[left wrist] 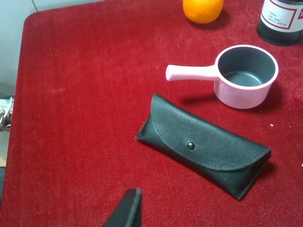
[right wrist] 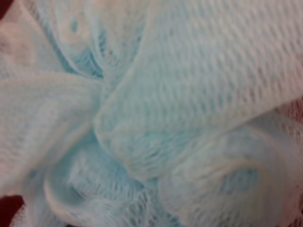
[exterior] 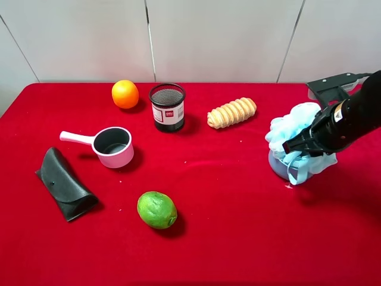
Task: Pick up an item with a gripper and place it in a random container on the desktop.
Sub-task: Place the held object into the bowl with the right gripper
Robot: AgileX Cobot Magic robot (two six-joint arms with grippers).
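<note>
Right gripper (exterior: 296,146) reaches into the light-blue pouf (exterior: 293,124), jaws hidden so I cannot tell if they pinch, and the pouf sits on the blue bowl (exterior: 277,168), its long axis about upright, ribbon loop (exterior: 299,174) hanging down over the near rim.

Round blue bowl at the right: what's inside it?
A fluffy light-blue mesh bath pouf sits in the round matte blue bowl, with the right gripper against the pouf. The bowl's interior and anything under the pouf are hidden.

pouf (right wrist: 189,94): soft open mesh netting | tablecloth (exterior: 238,226): matt red felt-like cloth | pouch (left wrist: 208,146): black leather-look (stitched edge)
</note>
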